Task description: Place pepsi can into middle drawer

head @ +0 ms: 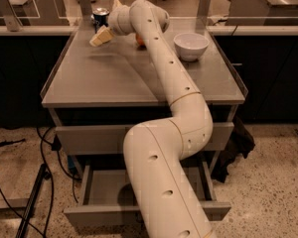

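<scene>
The pepsi can (100, 17), dark blue with a silver top, stands upright at the back left of the grey table top (114, 78). My gripper (109, 20) is at the end of the long cream arm, right beside the can on its right. It is open: one fingertip (101, 35) points down-left in front of the can, the other sticks up behind the wrist. The can is not held. The middle drawer (104, 215) is pulled out below the table, partly hidden by my arm; its visible inside looks empty. The drawer front above it (89, 137) is shut.
A white bowl (190, 45) stands at the back right of the table. A small orange object (138, 40) lies behind my arm near the middle back. Glass partitions line the rear edge. Cables and a dark stand (32, 202) lie on the floor at the left.
</scene>
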{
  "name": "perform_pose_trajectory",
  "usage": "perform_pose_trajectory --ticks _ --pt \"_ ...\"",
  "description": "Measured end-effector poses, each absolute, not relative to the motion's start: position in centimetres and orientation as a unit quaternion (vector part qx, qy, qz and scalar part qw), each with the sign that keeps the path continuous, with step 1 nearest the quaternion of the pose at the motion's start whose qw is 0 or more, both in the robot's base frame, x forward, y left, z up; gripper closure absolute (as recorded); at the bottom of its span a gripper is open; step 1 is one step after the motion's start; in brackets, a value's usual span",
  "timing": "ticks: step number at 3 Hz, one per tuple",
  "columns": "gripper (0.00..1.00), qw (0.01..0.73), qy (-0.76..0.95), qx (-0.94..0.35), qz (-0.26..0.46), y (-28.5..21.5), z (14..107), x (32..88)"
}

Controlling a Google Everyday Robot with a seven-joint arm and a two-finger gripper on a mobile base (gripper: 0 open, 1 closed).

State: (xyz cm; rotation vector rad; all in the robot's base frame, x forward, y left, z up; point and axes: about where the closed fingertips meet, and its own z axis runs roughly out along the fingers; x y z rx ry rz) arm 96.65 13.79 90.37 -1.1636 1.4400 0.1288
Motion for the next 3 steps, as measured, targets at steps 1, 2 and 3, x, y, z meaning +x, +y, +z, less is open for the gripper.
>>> perform_pose_trajectory --ticks 1,2,3 --pt "0.0 0.586 0.612 -0.531 0.02 12.8 90.6 96.4" --pt "0.0 0.577 0.594 -0.56 -0.022 11.7 91.1 96.3" --pt "0.0 0.575 0.557 -0.596 -0.058 11.2 91.7 96.1"
